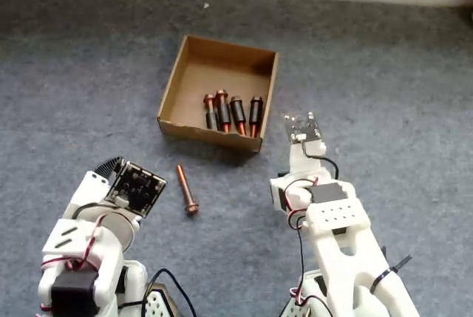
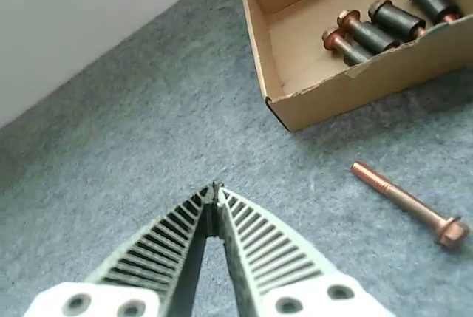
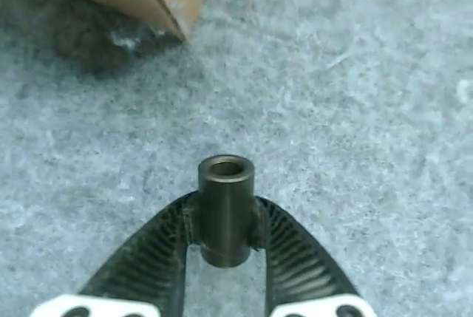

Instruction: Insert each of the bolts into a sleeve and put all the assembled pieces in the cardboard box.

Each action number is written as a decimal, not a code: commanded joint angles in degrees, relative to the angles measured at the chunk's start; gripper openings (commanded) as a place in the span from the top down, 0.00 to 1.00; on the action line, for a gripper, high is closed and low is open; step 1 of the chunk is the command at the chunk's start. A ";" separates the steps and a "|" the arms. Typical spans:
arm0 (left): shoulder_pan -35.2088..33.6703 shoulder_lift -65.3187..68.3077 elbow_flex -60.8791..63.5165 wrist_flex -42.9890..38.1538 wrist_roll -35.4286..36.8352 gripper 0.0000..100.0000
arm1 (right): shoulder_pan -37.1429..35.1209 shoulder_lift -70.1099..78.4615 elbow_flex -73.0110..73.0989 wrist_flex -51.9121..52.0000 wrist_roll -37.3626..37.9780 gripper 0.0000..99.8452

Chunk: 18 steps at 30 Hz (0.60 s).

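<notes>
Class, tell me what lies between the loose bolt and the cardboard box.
Nothing: the stretch between the loose bolt and the cardboard box is bare grey carpet, as the high view and left wrist view show.

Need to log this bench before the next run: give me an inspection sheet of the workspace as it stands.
Surface: grey carpet.
Job's things: cardboard box holding four assembled pieces side by side; one bare bolt on the carpet in front of the box; one sleeve in the right jaws.
Clutter: small pale speck beyond the box.
Grippers: left arm, jaws shut and empty; right arm, jaws shut on the sleeve.
Cables: red and black wires looped on the right arm; black cable by the left arm's base.
Surroundings: pale wall at the carpet's edge.
</notes>
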 commanded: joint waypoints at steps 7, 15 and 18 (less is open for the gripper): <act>0.84 24.40 -15.87 0.18 -9.41 0.99 | 0.57 -1.71 -0.57 -1.27 -0.53 0.99; 0.84 41.71 -20.62 -0.26 -25.67 0.84 | 1.98 -2.15 -0.57 -1.36 -0.53 0.99; 2.33 47.25 -20.53 -0.70 -30.77 0.84 | 4.26 -2.07 -0.57 -2.24 -0.53 0.99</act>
